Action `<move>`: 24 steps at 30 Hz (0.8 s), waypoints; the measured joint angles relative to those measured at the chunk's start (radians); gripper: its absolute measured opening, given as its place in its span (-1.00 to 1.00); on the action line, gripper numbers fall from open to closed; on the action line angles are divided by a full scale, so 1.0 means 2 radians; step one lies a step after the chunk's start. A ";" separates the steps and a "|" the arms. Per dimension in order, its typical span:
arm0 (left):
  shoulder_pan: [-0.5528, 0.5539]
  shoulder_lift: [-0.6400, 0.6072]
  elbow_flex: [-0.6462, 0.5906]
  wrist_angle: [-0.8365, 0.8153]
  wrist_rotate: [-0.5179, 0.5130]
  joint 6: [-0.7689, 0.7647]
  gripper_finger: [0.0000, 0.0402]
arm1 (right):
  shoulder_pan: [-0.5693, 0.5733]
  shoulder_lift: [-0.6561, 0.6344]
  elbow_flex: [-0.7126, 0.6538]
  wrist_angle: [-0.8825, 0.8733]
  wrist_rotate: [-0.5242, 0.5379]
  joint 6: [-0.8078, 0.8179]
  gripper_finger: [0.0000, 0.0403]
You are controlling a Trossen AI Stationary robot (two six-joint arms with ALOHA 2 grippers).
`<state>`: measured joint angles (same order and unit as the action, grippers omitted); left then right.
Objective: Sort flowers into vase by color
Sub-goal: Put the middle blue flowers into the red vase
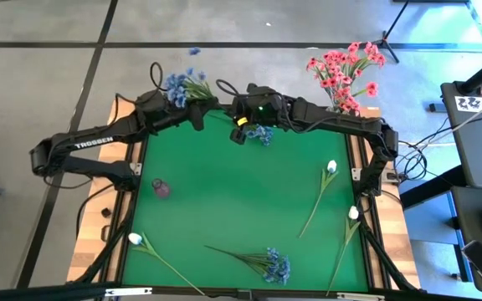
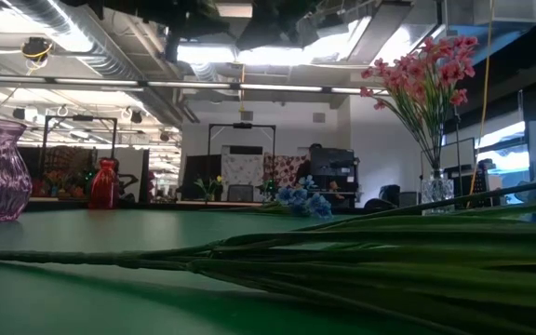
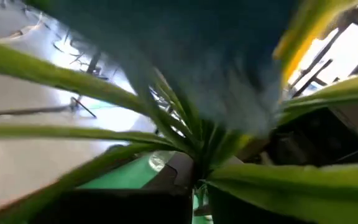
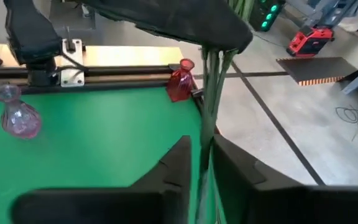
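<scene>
A blue-bloomed sprig (image 1: 184, 84) is held over the table's far edge, just left of its middle. My left gripper (image 1: 197, 115) is shut on it just below its leaves. My right gripper (image 1: 239, 130) reaches in from the right and is shut on thin green stems (image 4: 209, 106). A second blue cluster (image 1: 260, 134) shows beside the right gripper, low at the far edge in the low view (image 2: 303, 201); what it rests on is hidden. A red vase (image 4: 180, 81) stands at the far left corner and a purple vase (image 1: 161, 187) on the left side. My left gripper pinches the blue sprig's stem (image 3: 197, 183) between its two fingers, right where the long leaves (image 3: 104, 93) fan out. The blooms are a blue blur past the leaves. The sprig is clear of the table. My right gripper pinches a bundle of thin green stems (image 4: 205, 146) between its two fingers, coming in slanted downward from the table's right. The stems run forward from the fingers up to the left arm's gripper (image 4: 219, 43). They are lifted clear of the green mat.
Pink flowers (image 1: 346, 71) stand in a clear vase at the far right corner. White buds lie on the mat at right (image 1: 331, 167), near right (image 1: 352, 213) and near left (image 1: 135, 239). A blue sprig (image 1: 270, 263) lies at the near edge. The mat's middle (image 1: 233, 201) is bare.
</scene>
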<state>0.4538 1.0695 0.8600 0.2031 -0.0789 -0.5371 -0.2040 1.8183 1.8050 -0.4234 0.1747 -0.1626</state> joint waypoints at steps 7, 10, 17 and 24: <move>0.023 -0.018 0.060 -0.170 -0.087 0.192 -0.94 | 0.005 -0.021 0.000 0.000 0.060 0.001 -0.14; 0.056 -0.019 0.085 -0.251 -0.163 0.225 -0.94 | 0.004 -0.046 0.001 0.003 0.072 0.000 0.12; 0.136 -0.019 0.030 -0.297 -0.300 0.165 -0.95 | 0.004 -0.098 0.001 -0.002 0.074 0.001 0.44; 0.188 -0.018 -0.022 -0.213 -0.371 0.132 -0.95 | 0.004 -0.115 0.001 -0.032 0.074 0.016 0.46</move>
<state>0.8302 1.0337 0.8170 -0.2220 -0.8207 -0.2736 -0.1967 1.5890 1.8064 -0.4875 0.3231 -0.1310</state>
